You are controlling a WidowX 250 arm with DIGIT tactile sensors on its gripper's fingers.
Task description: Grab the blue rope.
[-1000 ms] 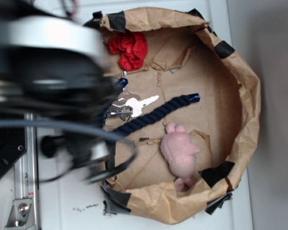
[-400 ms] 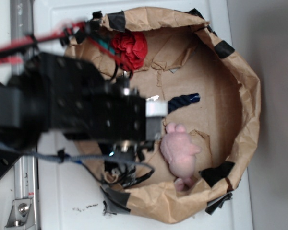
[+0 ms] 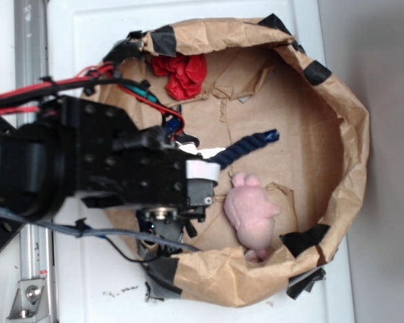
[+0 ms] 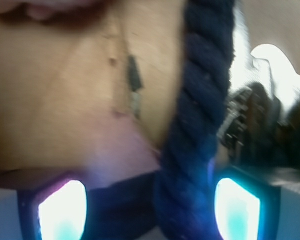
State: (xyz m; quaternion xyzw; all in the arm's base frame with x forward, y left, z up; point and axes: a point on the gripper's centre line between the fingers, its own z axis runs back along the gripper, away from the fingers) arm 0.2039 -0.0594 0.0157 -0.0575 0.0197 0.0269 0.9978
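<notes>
Blue rope [image 4: 197, 115] is seen in the wrist view running straight up the frame, passing down between the two lit fingers [image 4: 62, 210] of the gripper [image 4: 150, 210]. Rope sits nearer the right-hand finger; a gap is left on the other side. Jaws are read as parted, not yet closed on the cord.

In the exterior view, rope [image 3: 246, 145] is laid on the floor of the paper bag [image 3: 343, 114], its capped end pointing away from the arm, the near length hidden under the wrist. Pink plush toy [image 3: 250, 210] lies just beside it.

Long axis is judged roughly square to the closing direction; a straight squeeze should suffice.
</notes>
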